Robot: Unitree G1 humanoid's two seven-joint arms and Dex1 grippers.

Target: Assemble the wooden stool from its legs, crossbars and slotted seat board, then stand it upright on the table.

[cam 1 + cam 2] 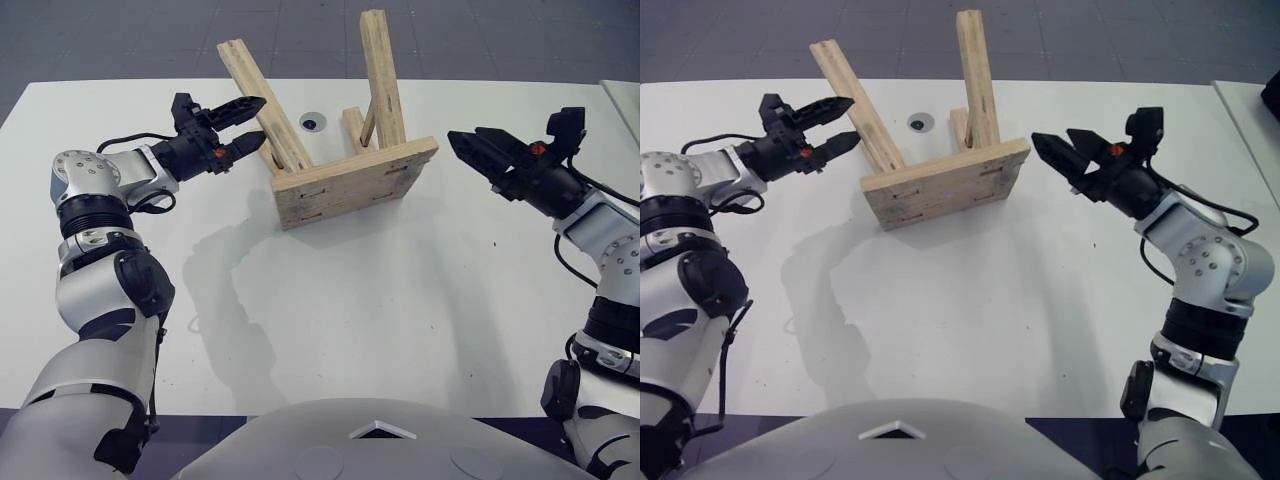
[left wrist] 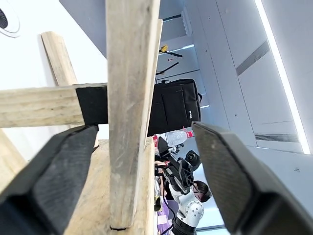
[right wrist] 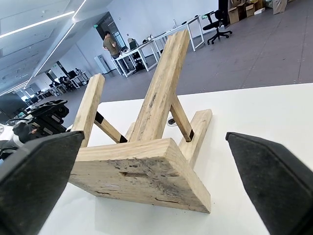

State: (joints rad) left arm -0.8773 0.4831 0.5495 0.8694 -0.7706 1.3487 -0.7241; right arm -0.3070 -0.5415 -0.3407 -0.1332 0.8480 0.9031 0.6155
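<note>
The wooden stool lies tipped on its side in the middle of the white table. Its slotted seat board faces me and its legs point up and away. My left gripper is open, with its fingers on either side of the stool's left leg, near a dark-ended crossbar. Just right of the seat board, my right gripper is open and holds nothing, its tips a short gap from the board's corner.
A round cable hole sits in the table behind the stool, between its legs. A second table's edge shows at the far right. The near half of the table is bare.
</note>
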